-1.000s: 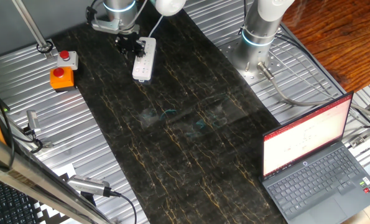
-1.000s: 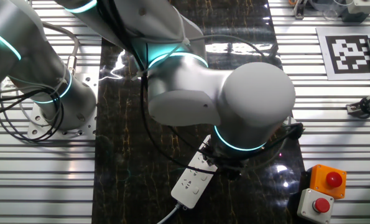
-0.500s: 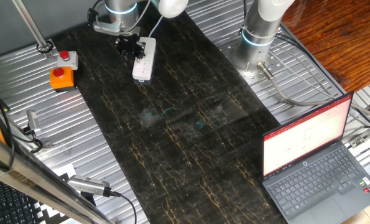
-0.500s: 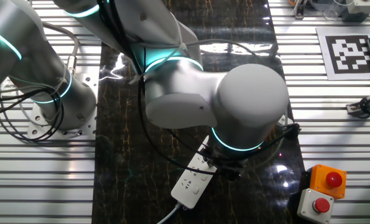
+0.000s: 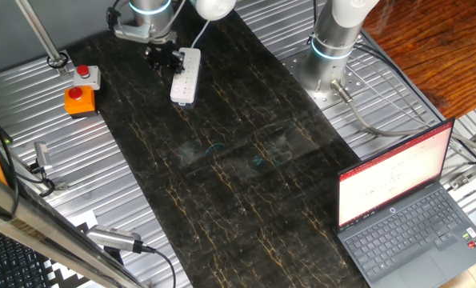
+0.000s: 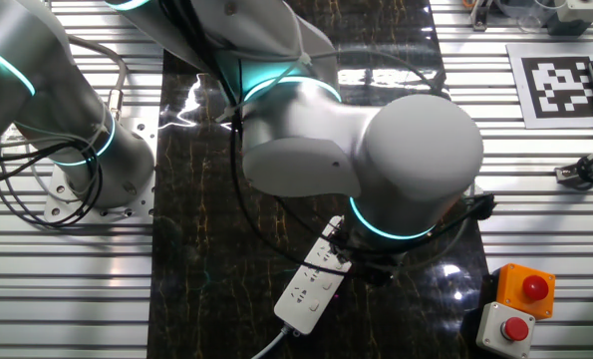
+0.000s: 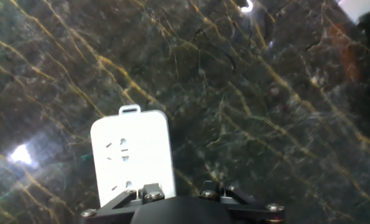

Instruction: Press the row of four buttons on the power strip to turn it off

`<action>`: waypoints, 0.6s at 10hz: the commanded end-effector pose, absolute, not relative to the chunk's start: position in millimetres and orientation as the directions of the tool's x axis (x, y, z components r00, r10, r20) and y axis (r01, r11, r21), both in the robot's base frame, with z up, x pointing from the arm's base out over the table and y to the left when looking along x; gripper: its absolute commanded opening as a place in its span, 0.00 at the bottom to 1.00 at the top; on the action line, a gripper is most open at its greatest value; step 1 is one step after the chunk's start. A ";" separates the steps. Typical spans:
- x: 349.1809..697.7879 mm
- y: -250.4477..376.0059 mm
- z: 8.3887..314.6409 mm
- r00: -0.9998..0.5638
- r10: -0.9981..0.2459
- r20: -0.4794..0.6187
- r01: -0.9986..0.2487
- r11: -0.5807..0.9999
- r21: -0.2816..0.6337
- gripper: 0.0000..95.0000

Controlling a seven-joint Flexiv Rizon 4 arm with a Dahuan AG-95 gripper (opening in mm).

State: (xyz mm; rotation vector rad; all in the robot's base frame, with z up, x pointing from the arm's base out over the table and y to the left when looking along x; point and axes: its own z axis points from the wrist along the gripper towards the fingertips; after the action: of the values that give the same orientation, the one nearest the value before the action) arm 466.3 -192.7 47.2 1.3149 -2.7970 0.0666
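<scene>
Worktop of dark marble lies bare across its near and middle stretch, with a laptop at the near right. At the far end the power strip lies flat, its long axis running near to far. The tool hangs at the strip's far end, just left of it, so the row of four buttons should lie slightly right; I cannot pick them out. The tool is partly open. Further left sit an orange box and grey box, side by side
</scene>
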 end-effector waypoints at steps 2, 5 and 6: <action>471.9 -181.6 46.4 -0.657 -0.751 0.064 -0.754 0.657 -0.023 0.40; 476.0 -173.4 45.6 -0.665 -0.744 0.064 -0.746 0.665 -0.023 0.40; 476.0 -171.9 45.0 -0.666 -0.743 0.064 -0.745 0.666 -0.024 0.40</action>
State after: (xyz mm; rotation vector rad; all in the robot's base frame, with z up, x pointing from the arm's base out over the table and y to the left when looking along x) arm 476.7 -170.7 44.7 1.2614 -2.8224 0.0714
